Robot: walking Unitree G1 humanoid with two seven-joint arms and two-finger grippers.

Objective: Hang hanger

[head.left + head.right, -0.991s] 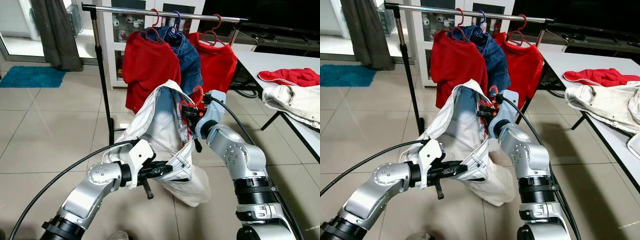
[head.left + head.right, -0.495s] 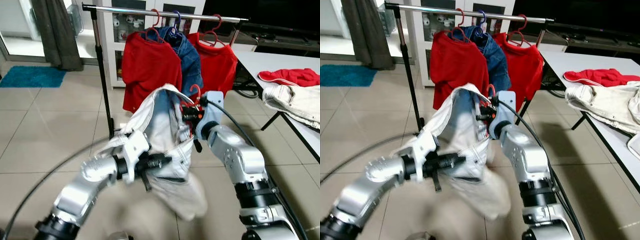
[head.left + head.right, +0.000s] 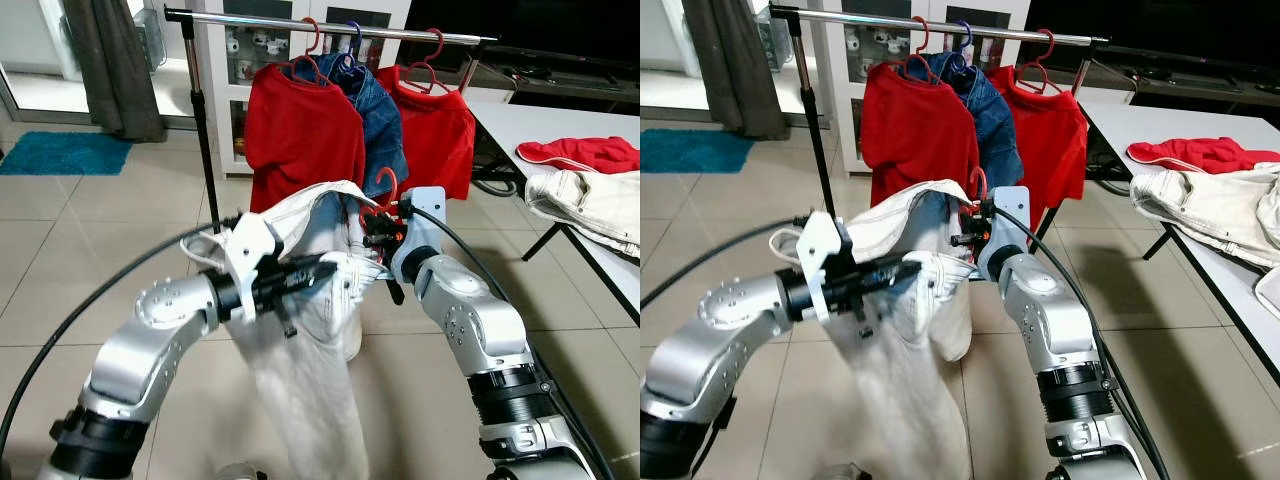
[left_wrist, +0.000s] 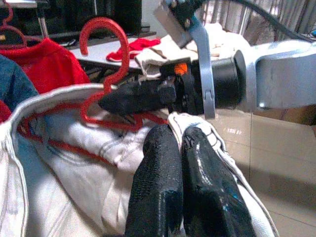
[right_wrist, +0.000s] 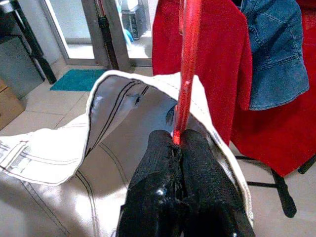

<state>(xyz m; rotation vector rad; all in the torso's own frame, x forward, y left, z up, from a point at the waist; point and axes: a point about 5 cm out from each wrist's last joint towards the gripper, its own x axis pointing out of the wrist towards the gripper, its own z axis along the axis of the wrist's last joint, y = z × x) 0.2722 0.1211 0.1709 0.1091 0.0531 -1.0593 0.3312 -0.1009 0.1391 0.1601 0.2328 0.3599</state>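
Right wrist view: right pincer (image 5: 178,143) clamps thin red hanger (image 5: 189,64); left pincer (image 4: 180,148) pinches white trousers (image 4: 74,182).

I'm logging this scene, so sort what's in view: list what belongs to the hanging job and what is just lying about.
In the job:
- red hanger, pinched in the right claw
- white trousers on it, hem held by the left claw
- clothes rail

Lying about:
- red shirts and denim jacket already hung
- red garment and cream garment on the table
- blue mat

Silver jointed arms, black cables, black-fingered left end effector (image 3: 318,270), orange wrist marking.
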